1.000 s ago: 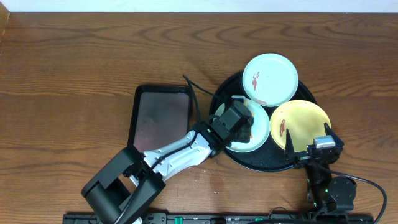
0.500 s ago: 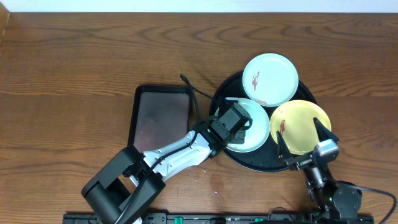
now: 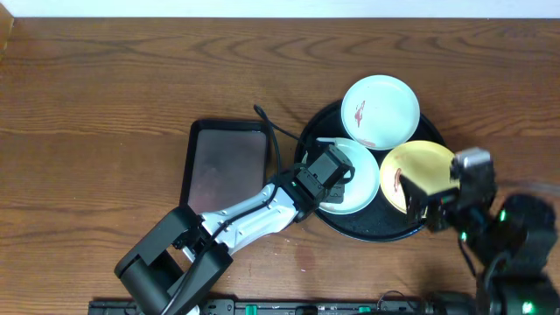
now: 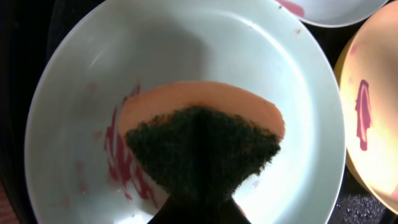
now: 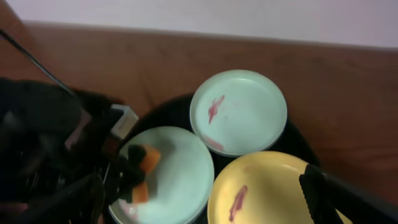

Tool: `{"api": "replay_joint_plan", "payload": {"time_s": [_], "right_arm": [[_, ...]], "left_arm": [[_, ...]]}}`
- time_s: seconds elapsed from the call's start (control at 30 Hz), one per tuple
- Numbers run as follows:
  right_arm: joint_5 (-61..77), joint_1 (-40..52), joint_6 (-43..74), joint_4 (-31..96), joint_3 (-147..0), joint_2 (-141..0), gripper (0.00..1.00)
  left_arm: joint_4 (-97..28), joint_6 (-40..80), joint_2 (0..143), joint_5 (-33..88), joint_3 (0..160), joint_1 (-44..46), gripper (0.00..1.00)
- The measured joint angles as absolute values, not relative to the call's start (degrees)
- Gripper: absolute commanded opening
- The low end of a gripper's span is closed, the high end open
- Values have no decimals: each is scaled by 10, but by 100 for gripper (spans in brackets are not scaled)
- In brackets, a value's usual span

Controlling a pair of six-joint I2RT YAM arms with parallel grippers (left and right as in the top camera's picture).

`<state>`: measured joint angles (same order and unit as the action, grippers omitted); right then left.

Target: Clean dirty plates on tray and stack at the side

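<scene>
The round black tray [image 3: 350, 229] holds three plates. A pale blue-white plate [image 3: 380, 111] with a red smear lies at the back. A pale yellow plate [image 3: 420, 171] with a red smear lies at the right. My left gripper [image 3: 331, 171] is shut on an orange and green sponge [image 4: 205, 137] and presses it on the left blue-white plate [image 4: 186, 50], beside smeared red streaks [image 4: 121, 162]. My right gripper [image 3: 435, 199] is open and empty, hovering over the yellow plate's [image 5: 267, 186] near right edge; one finger [image 5: 329, 196] shows.
A smaller dark rectangular tray [image 3: 226, 166] lies left of the round tray, partly under the left arm. A black cable [image 3: 271, 131] runs between them. Brown wooden table [image 3: 105, 105] stretches to the left and back.
My right arm has lifted and swung up over the yellow plate's right edge. My left gripper with the sponge shifted slightly left on the left plate, then held still.
</scene>
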<state>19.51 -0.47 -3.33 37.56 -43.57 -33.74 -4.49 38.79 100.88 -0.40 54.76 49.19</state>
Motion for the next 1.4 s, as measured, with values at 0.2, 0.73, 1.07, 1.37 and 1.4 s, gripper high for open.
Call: {"api": "replay_joint_plan", "payload": {"time_s": [0.2,0.73,1.07,1.37,1.4], "right_arm": [[266,-5,-44,412,-555,-524,58],[233,50,12,366,-560,-856,44],[159,78,18,315,-560,-972,40],[154,97,19,276,-562,-1012,37],[154,102,19,272,-562,-1014,36]], "left_arm": [[-45,388,1009,-4,548,492,8],[-45,388,1009,-4,548,492,7],[-45,388,1009,-4,548,492,8],[-45,388,1009,-4,548,492,8],[-45,388,1009,-4,548,492,7]]}}
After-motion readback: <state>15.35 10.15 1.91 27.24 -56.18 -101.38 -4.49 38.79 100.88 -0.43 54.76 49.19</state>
